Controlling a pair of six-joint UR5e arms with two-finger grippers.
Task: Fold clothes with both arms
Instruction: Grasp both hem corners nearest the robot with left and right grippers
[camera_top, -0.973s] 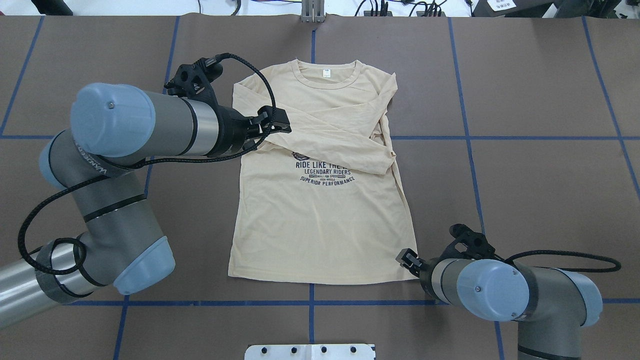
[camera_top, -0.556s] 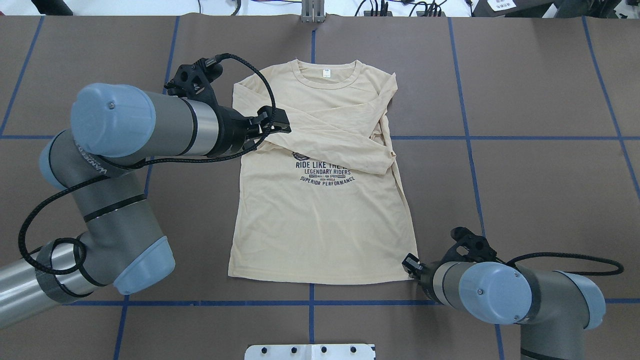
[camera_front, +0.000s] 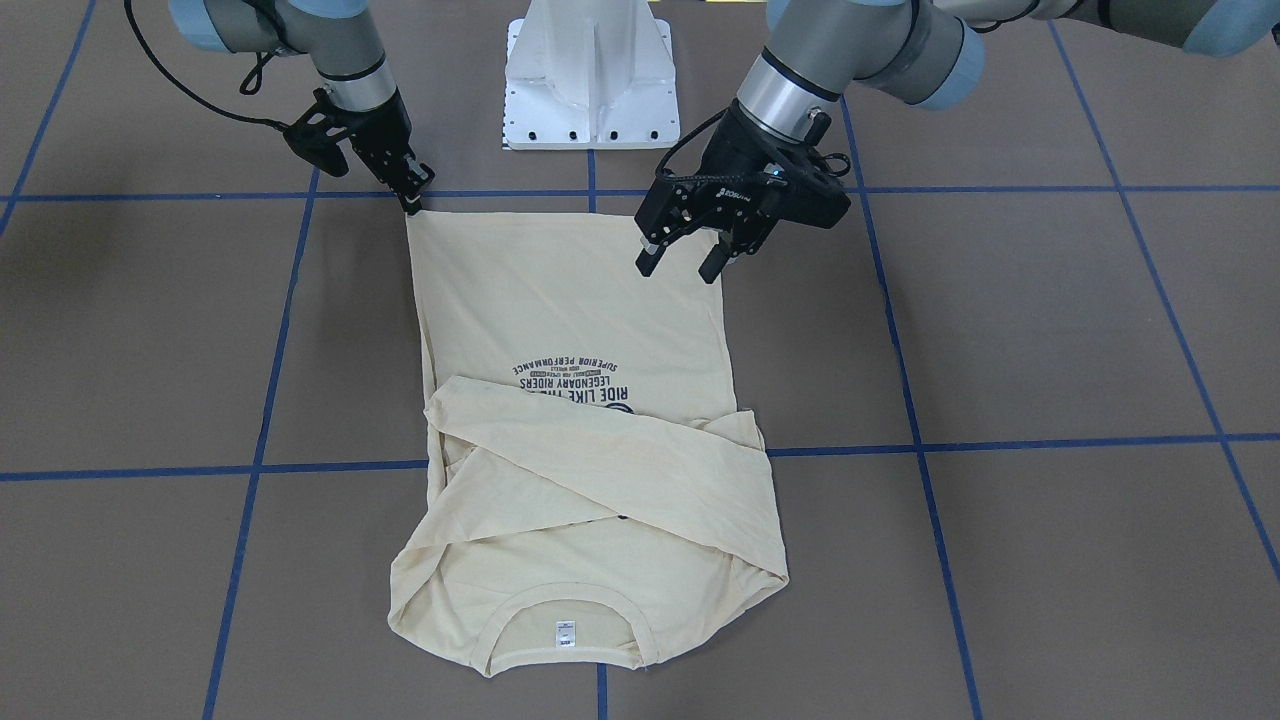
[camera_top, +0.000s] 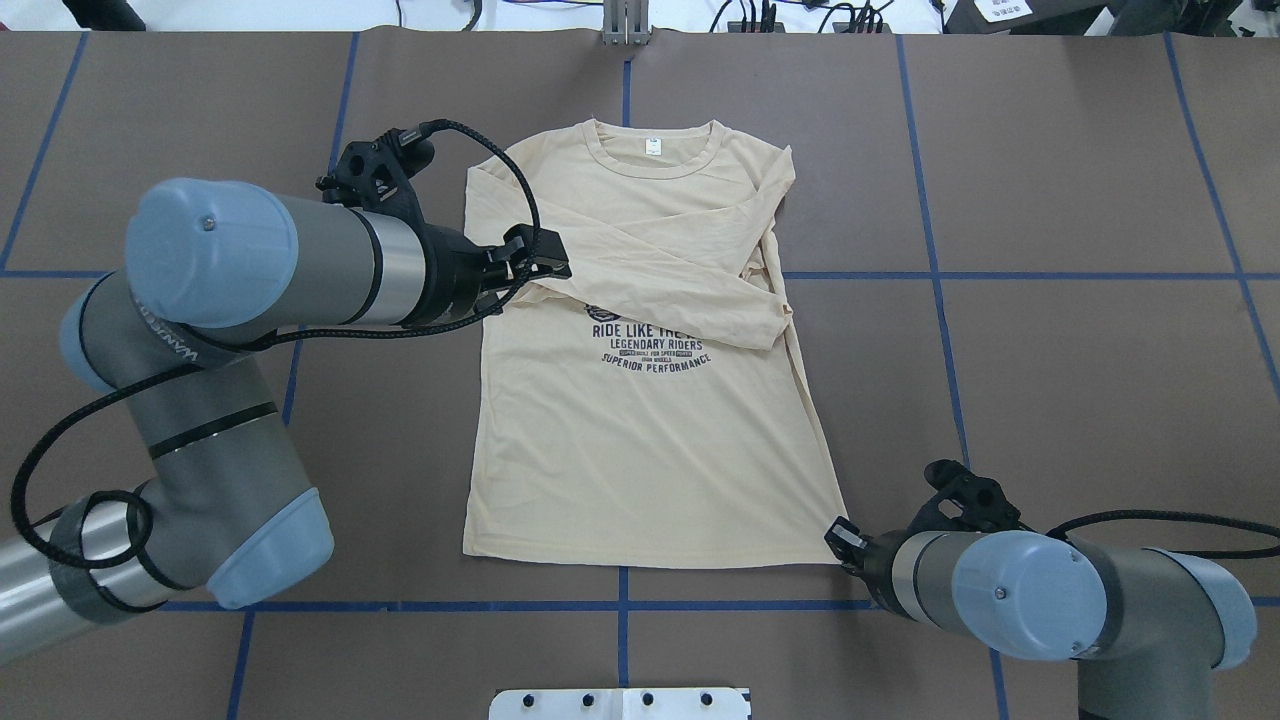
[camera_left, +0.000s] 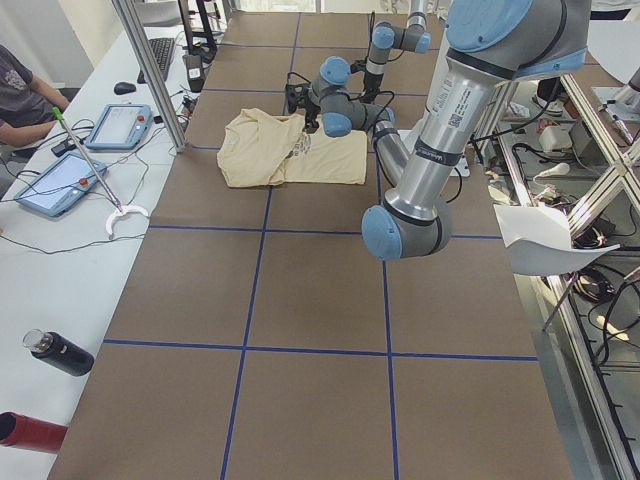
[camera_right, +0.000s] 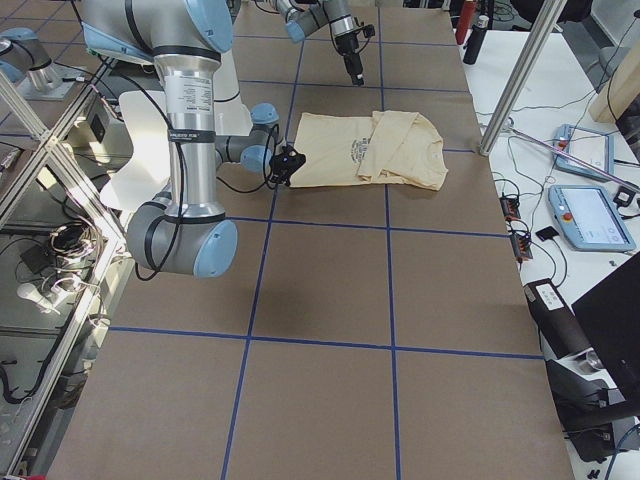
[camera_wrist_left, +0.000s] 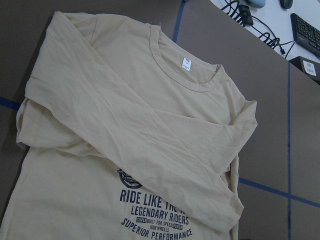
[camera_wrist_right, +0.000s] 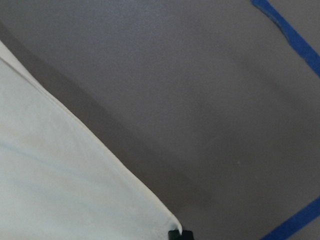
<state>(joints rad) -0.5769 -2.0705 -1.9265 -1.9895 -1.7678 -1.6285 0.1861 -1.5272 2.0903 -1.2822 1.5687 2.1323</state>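
The cream-yellow long-sleeved T-shirt (camera_top: 640, 440) lies flat, print up, with both sleeves folded across the chest and the neck label at the far end. It also shows in the front-facing view (camera_front: 570, 300) and the left wrist view (camera_wrist_left: 125, 125). My left gripper (camera_top: 545, 255) is open and empty; in the front-facing view (camera_front: 680, 265) it hovers above the shirt's hem edge on my left. My right gripper (camera_top: 840, 538) is shut on the shirt's near right hem corner, low at the table (camera_front: 412, 200). The right wrist view shows that corner (camera_wrist_right: 50, 175) running to a fingertip.
The white pedestal base (camera_front: 590, 80) stands at the table's near edge, behind the hem. Blue tape lines (camera_top: 1000, 275) cross the brown table cover. A metal post (camera_top: 625, 25) and cables sit at the far edge. Tablets (camera_left: 120, 125) and a bottle (camera_left: 60, 352) lie on the operators' side.
My right gripper has moved right and nearer to me, and the hem corner has shifted with it. My left gripper has drawn back a little to the left, still open.
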